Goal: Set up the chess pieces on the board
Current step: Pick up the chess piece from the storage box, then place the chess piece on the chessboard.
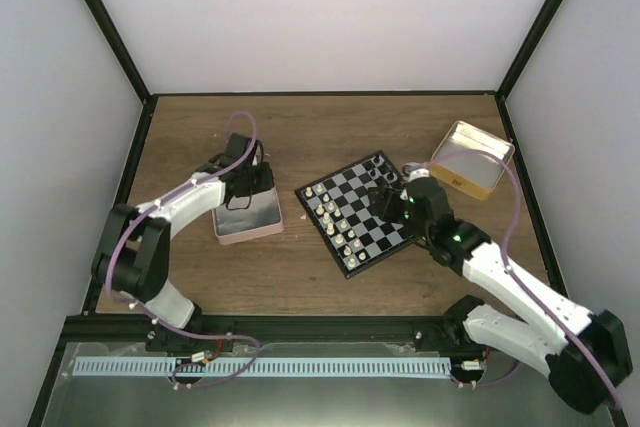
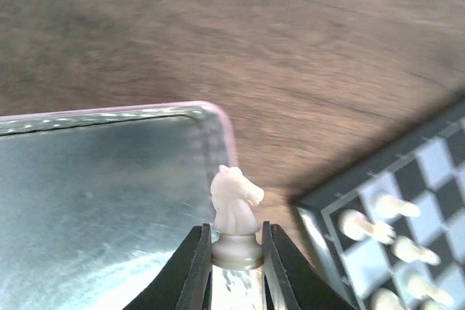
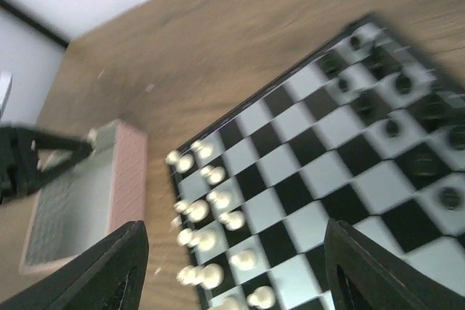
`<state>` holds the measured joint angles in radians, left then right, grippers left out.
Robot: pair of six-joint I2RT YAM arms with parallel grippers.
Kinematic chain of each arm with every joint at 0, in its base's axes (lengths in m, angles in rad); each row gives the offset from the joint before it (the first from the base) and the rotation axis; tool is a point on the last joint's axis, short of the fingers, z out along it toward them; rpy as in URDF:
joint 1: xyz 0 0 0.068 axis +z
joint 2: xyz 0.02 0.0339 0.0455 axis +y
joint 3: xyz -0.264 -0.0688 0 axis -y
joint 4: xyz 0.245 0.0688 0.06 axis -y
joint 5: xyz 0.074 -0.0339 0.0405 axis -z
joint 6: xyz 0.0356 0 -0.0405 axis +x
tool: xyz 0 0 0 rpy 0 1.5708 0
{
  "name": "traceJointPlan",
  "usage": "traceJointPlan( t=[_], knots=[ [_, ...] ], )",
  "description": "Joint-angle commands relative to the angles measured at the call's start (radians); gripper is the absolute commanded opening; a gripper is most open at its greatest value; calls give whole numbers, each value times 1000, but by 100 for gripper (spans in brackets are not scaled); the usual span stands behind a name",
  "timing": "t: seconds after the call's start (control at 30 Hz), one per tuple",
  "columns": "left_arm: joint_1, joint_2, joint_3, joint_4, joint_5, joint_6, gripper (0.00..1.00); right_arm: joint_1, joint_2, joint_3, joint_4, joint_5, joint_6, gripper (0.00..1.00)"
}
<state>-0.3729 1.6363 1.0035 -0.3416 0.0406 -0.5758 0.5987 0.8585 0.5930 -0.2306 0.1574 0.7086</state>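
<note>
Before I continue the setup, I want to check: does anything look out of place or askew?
The board lies turned at an angle to the edges of the table, not square to them. Nothing looks spilled or damaged.

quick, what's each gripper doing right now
left gripper: closed on a white knight, gripped at its base
right gripper: open, fingers wide apart, holding nothing
</note>
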Motion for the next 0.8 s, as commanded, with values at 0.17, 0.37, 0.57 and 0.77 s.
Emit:
traceJointPlan(
  t=[0.17,0.37,0.57,0.77],
  knots=[
    [-109,-235,-47,28,214,223,13,-3,285,265,102,-570,-178,71],
    [-209,-369,-55,75,286,362,14,-22,348,390,94,-678,-162,76],
    [-229,-450,-63,96,356,455,14,-26,380,496,15,-782,-197,69],
    [-239,-513,-73,97,423,534,14,-27,399,509,38,-904,-189,50]
  ],
)
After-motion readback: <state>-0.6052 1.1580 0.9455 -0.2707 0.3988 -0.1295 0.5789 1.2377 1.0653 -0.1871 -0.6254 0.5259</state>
